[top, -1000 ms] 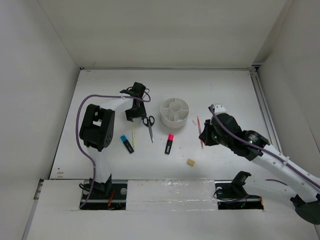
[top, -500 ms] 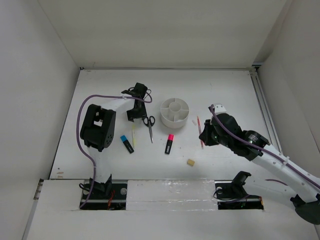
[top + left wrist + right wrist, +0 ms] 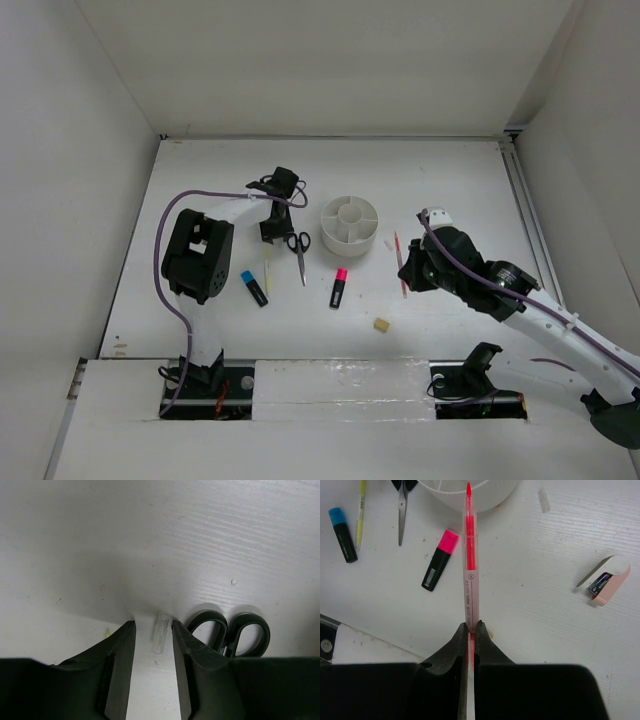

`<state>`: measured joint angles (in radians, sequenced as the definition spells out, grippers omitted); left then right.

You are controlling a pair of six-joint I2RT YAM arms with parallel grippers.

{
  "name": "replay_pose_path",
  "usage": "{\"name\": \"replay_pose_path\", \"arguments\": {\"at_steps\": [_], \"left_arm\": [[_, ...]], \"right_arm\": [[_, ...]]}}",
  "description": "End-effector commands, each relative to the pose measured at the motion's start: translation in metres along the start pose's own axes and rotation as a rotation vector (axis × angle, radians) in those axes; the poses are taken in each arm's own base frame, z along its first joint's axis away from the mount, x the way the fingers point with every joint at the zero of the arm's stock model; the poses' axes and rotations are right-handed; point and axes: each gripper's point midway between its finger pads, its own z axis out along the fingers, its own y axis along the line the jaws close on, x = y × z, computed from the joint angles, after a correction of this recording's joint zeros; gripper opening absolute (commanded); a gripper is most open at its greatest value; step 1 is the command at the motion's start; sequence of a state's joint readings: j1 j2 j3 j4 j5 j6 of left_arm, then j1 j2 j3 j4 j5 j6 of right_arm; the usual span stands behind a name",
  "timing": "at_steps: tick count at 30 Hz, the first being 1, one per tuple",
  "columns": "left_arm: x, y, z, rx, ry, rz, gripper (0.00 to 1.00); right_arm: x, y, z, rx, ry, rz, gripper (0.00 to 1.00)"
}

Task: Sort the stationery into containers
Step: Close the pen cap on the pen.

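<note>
My right gripper (image 3: 470, 626) is shut on the near end of a thin red pen (image 3: 469, 565), whose tip points at the round white organiser (image 3: 485, 500). In the top view the red pen (image 3: 400, 262) lies right of the organiser (image 3: 350, 225), with my right gripper (image 3: 406, 286) at its near end. My left gripper (image 3: 153, 625) is open, low over the table, its fingers either side of a small clear pen cap (image 3: 160, 633). Black scissors (image 3: 230, 632) lie just right of it. In the top view my left gripper (image 3: 272, 238) is beside the scissors (image 3: 298, 250).
A yellow pen (image 3: 267, 268), a blue-capped highlighter (image 3: 254, 287), a pink-capped highlighter (image 3: 339, 288) and a tan eraser (image 3: 381, 324) lie on the white table. A small pink-and-white item (image 3: 605, 582) and another clear cap (image 3: 543, 501) lie right of the red pen.
My left gripper has shifted slightly right and nearer, closer to the scissors' handles. The right arm and the red pen have not moved.
</note>
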<state>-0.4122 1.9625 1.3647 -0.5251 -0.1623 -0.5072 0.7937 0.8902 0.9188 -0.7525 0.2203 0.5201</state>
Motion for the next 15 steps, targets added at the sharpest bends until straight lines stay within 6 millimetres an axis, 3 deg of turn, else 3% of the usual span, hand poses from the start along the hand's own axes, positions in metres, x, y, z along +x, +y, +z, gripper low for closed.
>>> {"name": "replay_pose_path", "arguments": {"at_steps": [1, 7, 15], "left_arm": [[0.038, 0.012, 0.011, -0.049, 0.116, 0.026, 0.29], [0.044, 0.011, 0.012, -0.053, 0.125, 0.028, 0.23], [0.052, 0.014, 0.014, -0.060, 0.152, 0.032, 0.00]], "right_arm": [[-0.008, 0.003, -0.003, -0.009, -0.039, 0.010, 0.00], [-0.008, 0.003, -0.003, -0.009, -0.039, 0.010, 0.00], [-0.008, 0.003, -0.003, -0.009, -0.039, 0.010, 0.00]]}}
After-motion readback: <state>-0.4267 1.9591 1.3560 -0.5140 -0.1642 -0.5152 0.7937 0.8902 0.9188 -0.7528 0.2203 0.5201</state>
